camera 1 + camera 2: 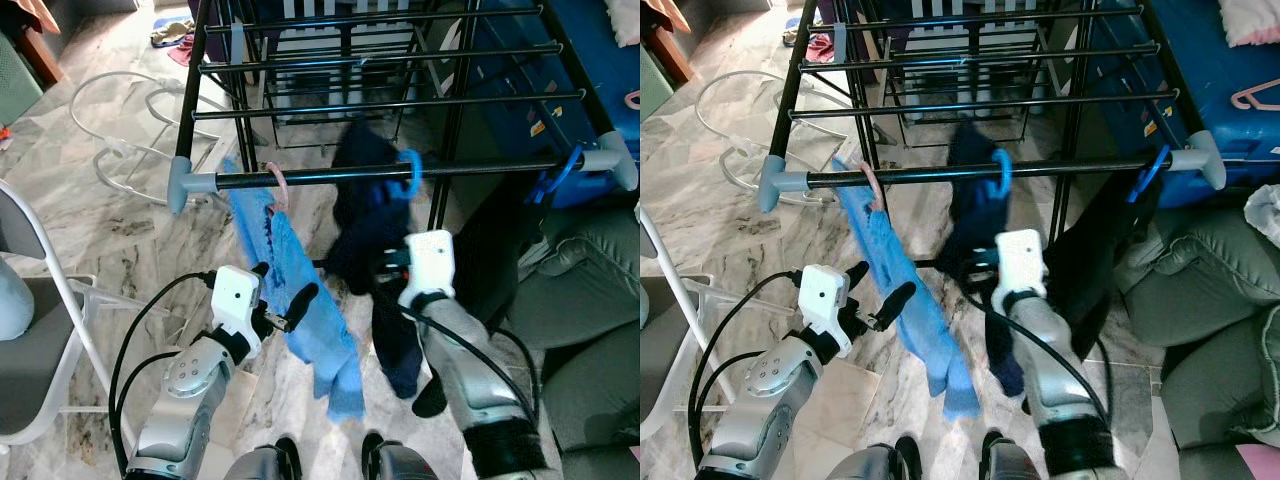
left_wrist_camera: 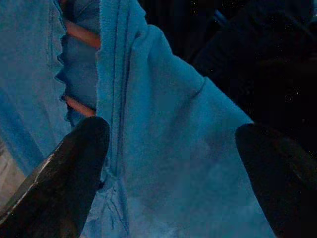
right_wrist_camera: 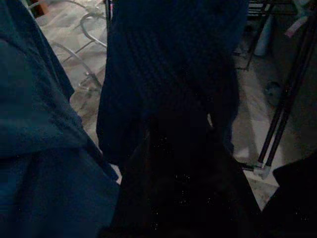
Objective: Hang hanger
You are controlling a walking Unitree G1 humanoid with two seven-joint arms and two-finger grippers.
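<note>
The left claw [image 1: 283, 300], fingers spread, sits just beside the light blue garment [image 1: 295, 290]. Its pink hanger [image 1: 277, 183] hooks the rail [image 1: 400, 172]. A snag could drag it off. The right claw [image 1: 385, 268] is buried in dark clothes [image 1: 365, 200]; I cannot tell its grip.

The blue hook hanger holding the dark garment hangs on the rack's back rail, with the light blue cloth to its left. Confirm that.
Not the back rail. The left eye view shows the blue hook hanger with the dark garment on the rack's front rail, nearest the robot. The light blue cloth does hang to its left.
</note>
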